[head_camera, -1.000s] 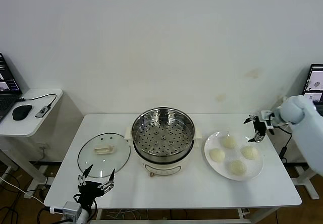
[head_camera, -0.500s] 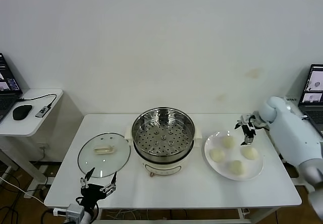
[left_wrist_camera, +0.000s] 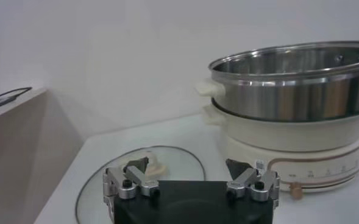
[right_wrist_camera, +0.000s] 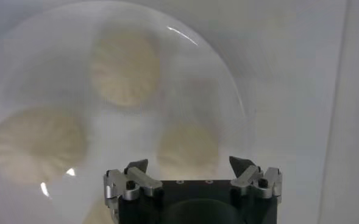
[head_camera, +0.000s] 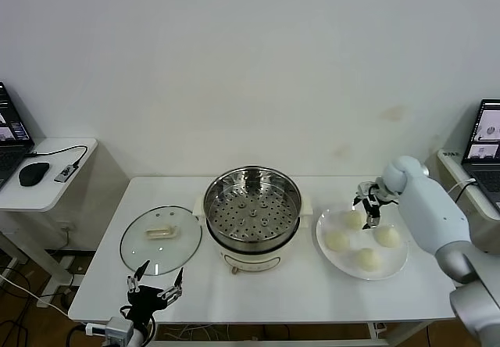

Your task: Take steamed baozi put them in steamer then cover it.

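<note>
Four cream-white steamed baozi lie on a white plate [head_camera: 344, 266] right of the steamer: one at the back [head_camera: 353, 220], one on the left [head_camera: 336, 240], one on the right [head_camera: 386, 236], one in front [head_camera: 366, 259]. My right gripper [head_camera: 367, 205] hangs open just above the back baozi, touching nothing; its wrist view shows baozi [right_wrist_camera: 188, 146] below the open right gripper [right_wrist_camera: 190, 164]. The steel steamer [head_camera: 251, 214] stands uncovered and without buns at the table's middle. The glass cover [head_camera: 161, 236] lies flat to its left. My left gripper [head_camera: 154, 289] is open at the front edge.
A side table with a mouse [head_camera: 33, 173] and cable stands far left. Laptops sit at both outer edges. In the left wrist view the cover [left_wrist_camera: 167, 164] and steamer [left_wrist_camera: 295, 91] lie ahead of the open left gripper [left_wrist_camera: 187, 165].
My right arm has swung left from beyond the table's right edge to above the plate's back baozi. The left gripper has sunk slightly at the front edge.
</note>
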{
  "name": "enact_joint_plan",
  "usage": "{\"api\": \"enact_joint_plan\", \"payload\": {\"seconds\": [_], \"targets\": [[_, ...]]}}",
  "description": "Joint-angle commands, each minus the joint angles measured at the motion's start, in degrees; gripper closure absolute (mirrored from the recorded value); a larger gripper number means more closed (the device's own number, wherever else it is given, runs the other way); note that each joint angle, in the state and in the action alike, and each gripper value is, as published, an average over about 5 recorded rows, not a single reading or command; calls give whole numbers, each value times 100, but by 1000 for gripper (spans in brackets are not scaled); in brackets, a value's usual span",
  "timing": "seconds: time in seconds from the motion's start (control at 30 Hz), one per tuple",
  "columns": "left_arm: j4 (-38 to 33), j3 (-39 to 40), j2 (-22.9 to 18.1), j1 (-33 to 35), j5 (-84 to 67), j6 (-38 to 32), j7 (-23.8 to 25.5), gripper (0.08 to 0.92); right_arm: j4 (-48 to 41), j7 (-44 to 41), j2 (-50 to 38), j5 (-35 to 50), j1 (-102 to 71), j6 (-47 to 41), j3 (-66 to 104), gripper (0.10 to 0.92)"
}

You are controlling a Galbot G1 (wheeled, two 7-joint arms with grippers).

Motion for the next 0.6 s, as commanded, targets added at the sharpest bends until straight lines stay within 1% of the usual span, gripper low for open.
{"api": "enact_joint_plan", "payload": {"seconds": [0.03,0.37,0.47,0.53,0.6], "targets": [[39,-4,1,10,43,12,-19,177,-304,167,177,-194,26,-18,50,203],[53,13,-10,-6,40,16,-12,177,-421,251,201,-219,22,-53,100,205],[70,19,-8,-13,42,17,-12,177,-446,277,194,-201,21,-51,119,250],[75,23,-8,-18,43,18,-10,177,-455,289,189,-190,23,-51,132,306],[79,26,-10,-24,45,19,-9,177,-464,288,187,-166,29,-49,137,344]]}}
